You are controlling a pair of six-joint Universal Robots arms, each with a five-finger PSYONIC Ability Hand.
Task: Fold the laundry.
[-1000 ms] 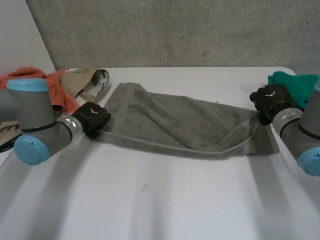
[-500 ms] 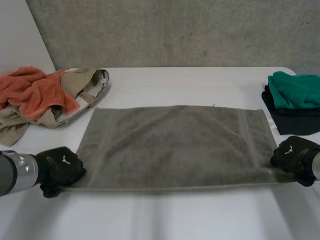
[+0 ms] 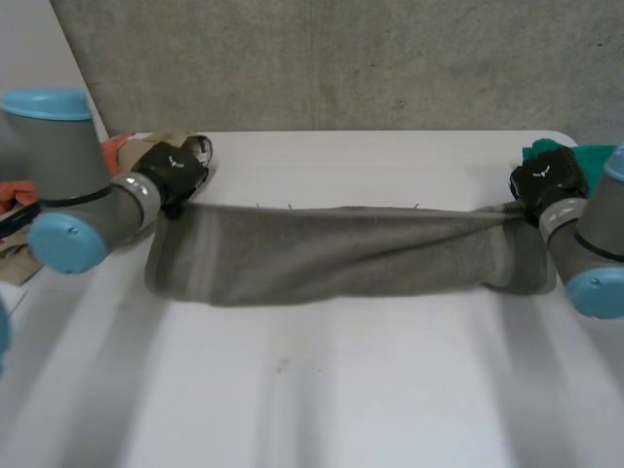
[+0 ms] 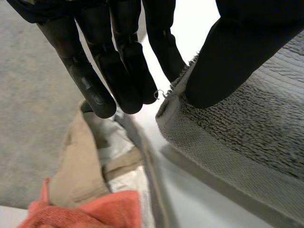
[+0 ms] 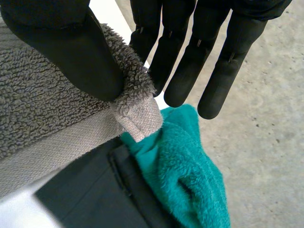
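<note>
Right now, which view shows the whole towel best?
Head view: the towel stretches from left hand to right hand. Each wrist view shows a corner pinched by that hand.

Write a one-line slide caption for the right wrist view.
Right hand pinches a corner of the grey towel, with a teal cloth and a black cloth just beyond it.

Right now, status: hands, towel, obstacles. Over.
Left hand and right hand each pinch a corner of the towel. Towel doubled, stretched between them. Clothes pile, folded stack close by.

Clothes pile (image 3: pixel 18 255) largely behind left arm (image 3: pixel 58 156)
</note>
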